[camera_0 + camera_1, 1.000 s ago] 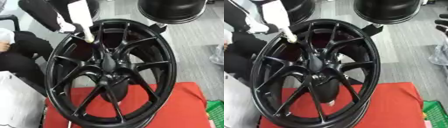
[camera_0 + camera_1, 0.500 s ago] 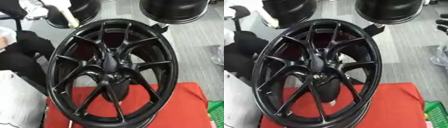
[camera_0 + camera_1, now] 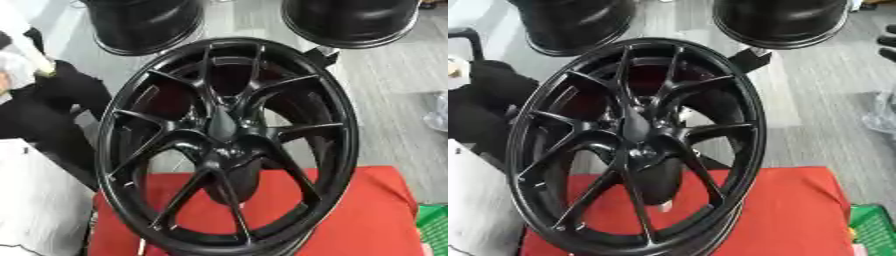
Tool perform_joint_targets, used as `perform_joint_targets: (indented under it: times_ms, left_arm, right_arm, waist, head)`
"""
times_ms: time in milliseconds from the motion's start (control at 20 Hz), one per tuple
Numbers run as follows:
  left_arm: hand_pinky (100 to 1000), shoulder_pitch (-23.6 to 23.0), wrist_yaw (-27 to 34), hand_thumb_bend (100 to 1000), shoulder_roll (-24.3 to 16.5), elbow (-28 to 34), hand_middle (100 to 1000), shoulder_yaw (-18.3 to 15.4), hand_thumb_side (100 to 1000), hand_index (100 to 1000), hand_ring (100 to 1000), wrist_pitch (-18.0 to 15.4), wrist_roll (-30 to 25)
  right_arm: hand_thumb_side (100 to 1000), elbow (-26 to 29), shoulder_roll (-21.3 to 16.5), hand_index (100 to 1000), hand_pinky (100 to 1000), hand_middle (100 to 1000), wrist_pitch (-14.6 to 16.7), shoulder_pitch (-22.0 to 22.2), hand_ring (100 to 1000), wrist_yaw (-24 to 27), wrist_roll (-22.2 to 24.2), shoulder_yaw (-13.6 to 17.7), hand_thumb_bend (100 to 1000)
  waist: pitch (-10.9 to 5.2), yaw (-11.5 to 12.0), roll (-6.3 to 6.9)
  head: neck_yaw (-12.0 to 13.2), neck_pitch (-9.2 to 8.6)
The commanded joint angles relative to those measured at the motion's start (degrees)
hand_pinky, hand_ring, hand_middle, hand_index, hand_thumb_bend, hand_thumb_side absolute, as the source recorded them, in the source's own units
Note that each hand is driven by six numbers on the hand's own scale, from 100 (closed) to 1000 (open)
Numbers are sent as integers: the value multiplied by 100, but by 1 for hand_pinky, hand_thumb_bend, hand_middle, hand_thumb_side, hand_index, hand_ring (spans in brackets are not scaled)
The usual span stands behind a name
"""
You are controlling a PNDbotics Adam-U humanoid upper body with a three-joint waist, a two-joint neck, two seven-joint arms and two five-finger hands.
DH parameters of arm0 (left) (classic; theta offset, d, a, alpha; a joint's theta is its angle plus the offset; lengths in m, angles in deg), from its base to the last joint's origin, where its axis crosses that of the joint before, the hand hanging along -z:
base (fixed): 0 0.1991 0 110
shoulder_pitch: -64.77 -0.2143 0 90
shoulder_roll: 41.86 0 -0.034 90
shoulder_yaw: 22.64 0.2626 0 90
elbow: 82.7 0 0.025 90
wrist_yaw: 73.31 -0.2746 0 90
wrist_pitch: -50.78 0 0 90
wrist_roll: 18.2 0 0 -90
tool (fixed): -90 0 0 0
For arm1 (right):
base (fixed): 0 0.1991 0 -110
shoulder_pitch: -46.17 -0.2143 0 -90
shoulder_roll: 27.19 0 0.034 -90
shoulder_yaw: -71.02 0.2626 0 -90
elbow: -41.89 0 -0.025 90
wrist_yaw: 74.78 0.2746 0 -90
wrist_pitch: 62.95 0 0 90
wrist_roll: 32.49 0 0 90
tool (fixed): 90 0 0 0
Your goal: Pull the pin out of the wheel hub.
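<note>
Only one robot hand's fingers in view, at the far right, so grip state can't be told. Far left, a white rod [image 3: 33, 52], likely the pin, is clear of the wheel hub [image 3: 223, 131], over dark fabric. Extraction looks done.

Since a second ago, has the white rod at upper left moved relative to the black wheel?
Yes. The white rod has gone left, off the upper-left rim of the wheel, towards the view's left edge.
</note>
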Motion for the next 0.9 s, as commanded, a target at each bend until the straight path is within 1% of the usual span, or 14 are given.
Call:
perform_joint_targets:
  times_ms: [50, 100, 150, 200, 250, 300, 350, 400, 500, 550, 750, 850, 900]
  left_arm:
    - [808, -292, 632, 100, 122, 76, 654, -157, 290, 485, 763, -170, 612]
    - [829, -401, 728, 100, 159, 76, 699, -115, 298, 555, 793, -286, 644]
    - [850, -498, 698, 100, 184, 72, 744, -75, 419, 672, 822, -371, 575]
    - [863, -592, 517, 100, 202, 38, 766, -52, 624, 766, 834, -413, 416]
    - [861, -652, 295, 100, 225, -31, 764, -50, 762, 789, 831, -425, 247]
    - [858, -689, 85, 185, 253, -122, 751, -65, 927, 791, 819, -416, 111]
    - [854, -710, -99, 212, 288, -209, 745, -96, 1000, 782, 814, -398, 33]
    - [852, -722, -235, 211, 332, -284, 750, -129, 1000, 795, 814, -372, 3]
    - [844, -728, -296, 318, 435, -381, 753, -154, 1000, 801, 812, -321, 39]
    - [844, -721, -247, 311, 470, -411, 758, -155, 1000, 804, 814, -299, 98]
    - [834, -687, -131, 100, 564, -405, 753, -195, 999, 786, 806, -177, 591]
    - [804, -637, -1, 100, 642, -319, 731, -195, 900, 754, 786, -146, 889]
    - [781, -583, 158, 100, 733, -246, 717, -188, 853, 738, 773, -177, 1089]
  right_arm:
    - [668, 122, -205, 785, 801, 637, 9, -36, 696, 53, -53, 76, 100]
    - [669, 121, -200, 785, 801, 637, 11, -34, 696, 60, -54, 75, 100]
    - [669, 120, -194, 785, 801, 637, 14, -33, 696, 67, -54, 77, 100]
    - [669, 117, -189, 785, 801, 637, 17, -31, 696, 73, -54, 80, 100]
    - [670, 113, -186, 785, 801, 637, 18, -29, 696, 78, -54, 82, 100]
    - [670, 110, -185, 785, 801, 637, 19, -27, 696, 81, -53, 83, 100]
    - [670, 108, -183, 785, 801, 637, 21, -26, 696, 83, -50, 83, 100]
    - [670, 106, -182, 785, 801, 637, 22, -25, 696, 85, -48, 84, 100]
    - [671, 98, -181, 784, 801, 637, 23, -22, 696, 86, -48, 85, 100]
    - [671, 94, -180, 785, 801, 637, 22, -22, 696, 87, -46, 82, 100]
    - [671, 101, -169, 785, 801, 638, 23, -31, 697, 97, -47, 86, 100]
    - [672, 102, -170, 785, 801, 638, 20, -27, 697, 100, -48, 84, 100]
    - [671, 101, -168, 784, 801, 638, 17, -26, 697, 101, -46, 80, 100]
  waist:
    - [-91, 8, -41]
    - [-88, 8, -55]
    - [-83, 7, -67]
    - [-78, 8, -79]
    - [-76, 8, -85]
    - [-74, 10, -90]
    - [-73, 12, -95]
    - [-72, 12, -99]
    - [-72, 10, -102]
    - [-73, 7, -102]
    - [-71, -10, -105]
    - [-72, -12, -102]
    - [-75, -15, -104]
  head:
    - [-6, -55]
    - [5, -62]
    - [14, -72]
    - [23, -93]
    - [31, -104]
    - [33, -111]
    - [29, -118]
    - [25, -120]
    - [31, -113]
    - [36, -106]
    - [22, -100]
    - [24, -83]
    - [28, -74]
